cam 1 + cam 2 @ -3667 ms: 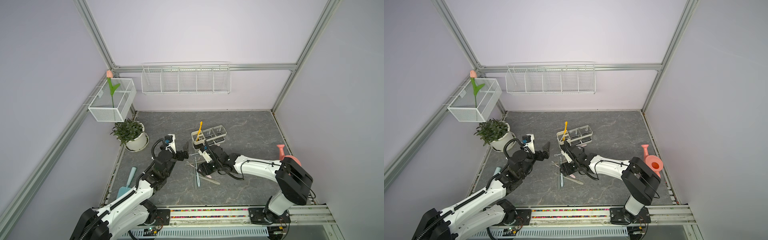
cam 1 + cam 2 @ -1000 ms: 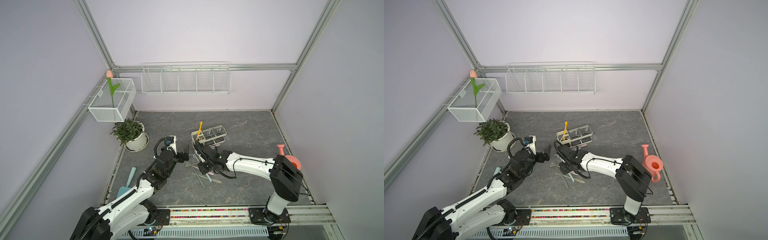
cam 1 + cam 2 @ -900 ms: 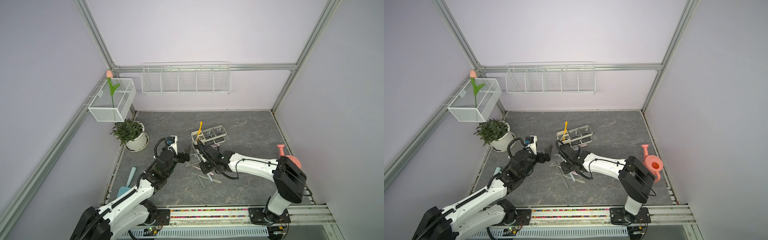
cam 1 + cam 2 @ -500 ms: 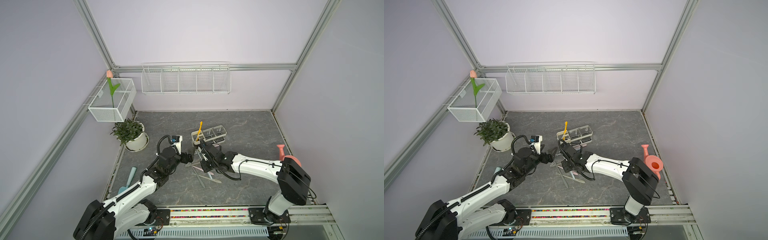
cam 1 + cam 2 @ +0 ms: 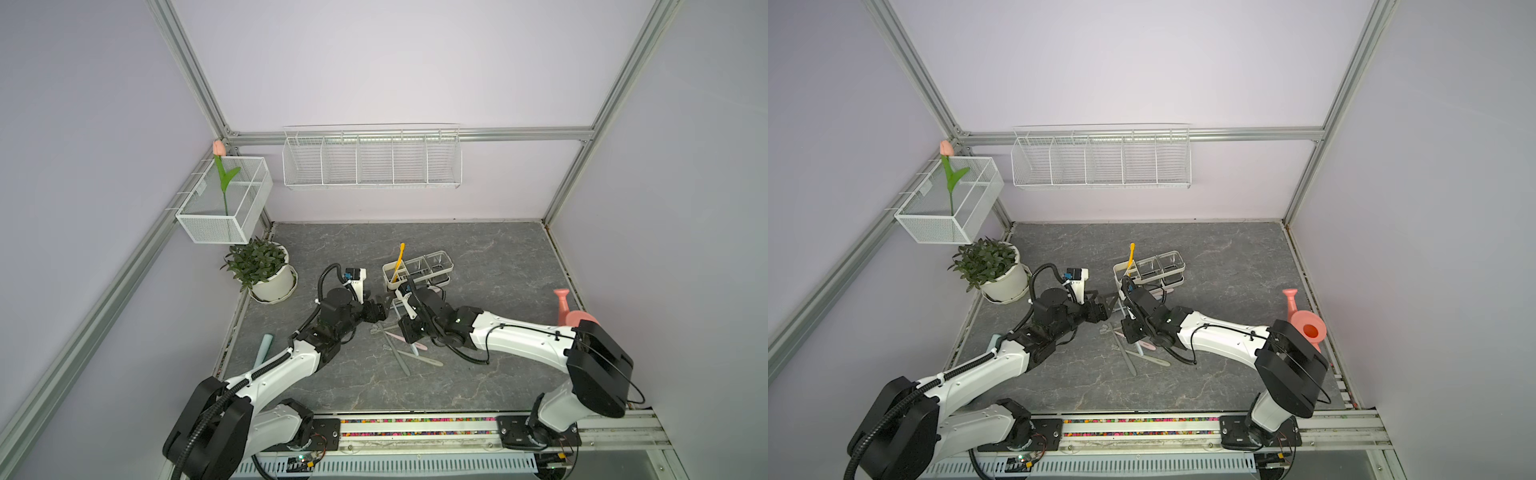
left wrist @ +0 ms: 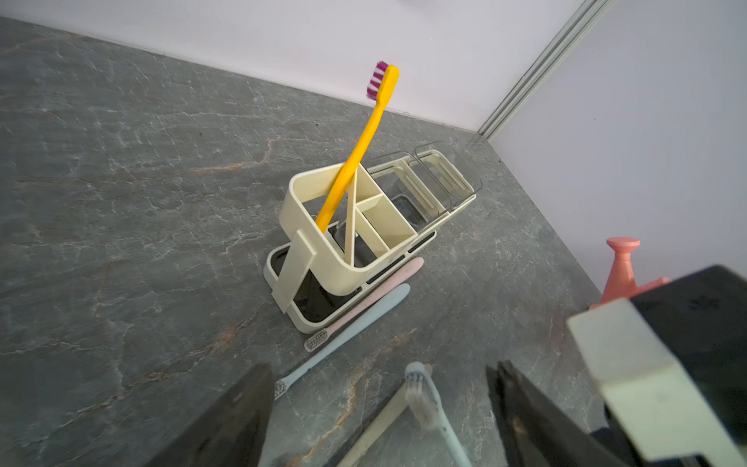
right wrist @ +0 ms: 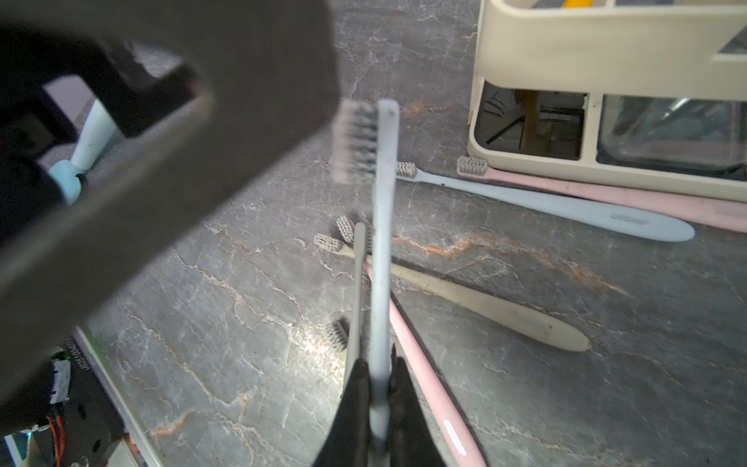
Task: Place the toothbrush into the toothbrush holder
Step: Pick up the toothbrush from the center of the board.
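My right gripper (image 7: 380,364) is shut on the handle of a pale grey-blue toothbrush (image 7: 382,242) and holds it above the floor. Its bristled head (image 6: 418,388) sits between the fingers of my open left gripper (image 6: 380,372), touching neither. In a top view the left gripper (image 5: 384,305) meets the right arm just in front of the toothbrush holder (image 5: 392,282). The holder (image 6: 323,250) is a cream caddy on a dark base with two clear cups. A yellow toothbrush (image 6: 364,141) leans in its divided compartment.
A pink toothbrush (image 6: 384,283) and a pale blue one (image 6: 355,323) lie against the holder's base. More lie crossed on the floor (image 5: 399,349). A potted plant (image 5: 266,270), a blue scoop (image 5: 262,347), a pink watering can (image 5: 571,311) and wall baskets (image 5: 372,160) ring the area.
The right gripper has lifted the toothbrush off the pile and brought it toward the holder. The left arm has reached right until its fingers flank the brush head, and they have narrowed slightly.
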`<state>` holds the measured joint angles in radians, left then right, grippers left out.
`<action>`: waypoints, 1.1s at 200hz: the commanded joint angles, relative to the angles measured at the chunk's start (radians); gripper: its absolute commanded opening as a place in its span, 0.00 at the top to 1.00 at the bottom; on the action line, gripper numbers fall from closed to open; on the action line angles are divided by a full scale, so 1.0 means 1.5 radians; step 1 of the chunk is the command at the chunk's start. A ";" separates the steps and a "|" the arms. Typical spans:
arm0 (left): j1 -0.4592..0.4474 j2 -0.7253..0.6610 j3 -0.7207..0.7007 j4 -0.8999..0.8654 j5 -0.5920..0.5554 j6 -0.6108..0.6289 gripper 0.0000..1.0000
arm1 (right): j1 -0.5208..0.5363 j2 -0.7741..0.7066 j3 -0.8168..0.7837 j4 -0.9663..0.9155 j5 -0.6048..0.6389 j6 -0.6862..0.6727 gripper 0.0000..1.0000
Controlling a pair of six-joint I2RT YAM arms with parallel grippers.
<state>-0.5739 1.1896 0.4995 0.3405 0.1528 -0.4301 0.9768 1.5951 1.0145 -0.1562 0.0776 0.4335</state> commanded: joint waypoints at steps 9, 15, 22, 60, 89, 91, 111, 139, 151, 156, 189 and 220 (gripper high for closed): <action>0.002 0.023 0.013 0.032 0.033 -0.025 0.16 | -0.002 0.017 0.007 0.035 -0.017 -0.002 0.91; 0.002 0.029 0.013 0.036 0.035 -0.028 0.17 | -0.003 0.018 0.008 0.039 -0.014 -0.003 0.91; 0.002 0.033 0.014 0.041 0.041 -0.029 0.18 | -0.002 0.018 0.008 0.045 -0.012 -0.005 0.91; 0.003 0.055 0.016 0.053 0.051 -0.039 0.21 | -0.002 0.020 0.009 0.068 -0.011 -0.003 0.91; 0.003 0.058 0.016 0.058 0.060 -0.042 0.25 | -0.002 0.020 0.006 0.083 -0.003 0.000 0.91; 0.003 0.058 0.017 0.058 0.060 -0.040 0.25 | -0.003 0.020 0.006 0.084 -0.004 0.000 0.91; 0.003 0.059 0.016 0.058 0.062 -0.037 0.33 | -0.002 0.020 0.004 0.093 0.000 0.001 0.92; 0.003 0.061 0.017 0.060 0.067 -0.039 0.40 | -0.002 0.017 0.002 0.103 0.010 0.005 0.92; 0.003 0.062 0.017 0.061 0.067 -0.038 0.44 | -0.002 0.018 0.002 0.104 0.012 0.004 0.92; 0.003 0.062 0.017 0.061 0.067 -0.038 0.45 | -0.001 0.018 0.002 0.104 0.014 0.004 0.92; 0.003 0.060 0.013 0.065 0.066 -0.037 0.55 | -0.002 0.020 0.001 0.108 0.017 0.004 0.92; 0.003 0.057 0.010 0.067 0.062 -0.035 0.57 | -0.002 0.021 0.004 0.103 0.018 0.004 0.92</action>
<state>-0.5739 1.2701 0.5003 0.4149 0.2443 -0.4774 0.9768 1.6161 1.0153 -0.0185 0.0895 0.4335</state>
